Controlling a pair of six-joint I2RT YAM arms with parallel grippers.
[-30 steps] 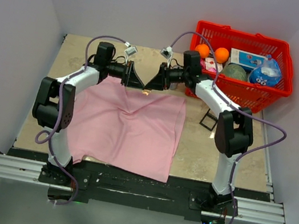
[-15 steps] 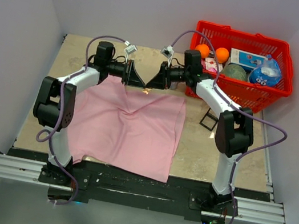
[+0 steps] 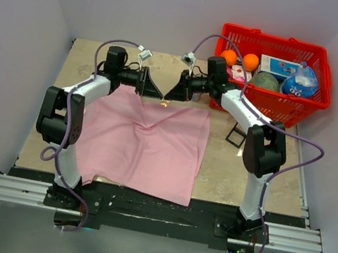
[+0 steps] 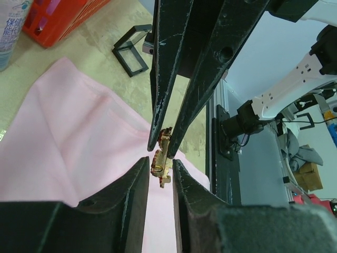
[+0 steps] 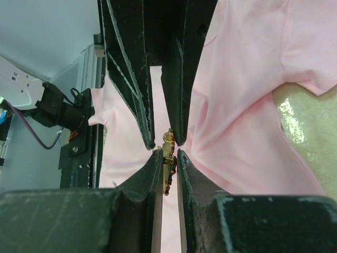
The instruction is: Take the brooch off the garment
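Note:
The pink garment (image 3: 145, 148) lies spread on the table; it also shows in the left wrist view (image 4: 68, 137) and the right wrist view (image 5: 247, 121). The tiny golden brooch (image 3: 165, 103) hangs over the garment's far edge, where both grippers meet tip to tip. My right gripper (image 3: 169, 97) is shut on the brooch (image 5: 168, 158), pinching it edge-on high above the cloth. My left gripper (image 3: 159, 95) faces it, jaws slightly apart around the brooch's other end (image 4: 162, 158), with a gap showing on one side. The garment's printed patch is out of view.
A red basket (image 3: 269, 98) at the back right holds two orange fruits (image 3: 251, 62), a box and a bag. A small black wire frame (image 3: 237, 136) stands on the table right of the garment, also in the left wrist view (image 4: 131, 52).
My left arm has drawn back slightly to the left. The right gripper and the brooch stay about where they were.

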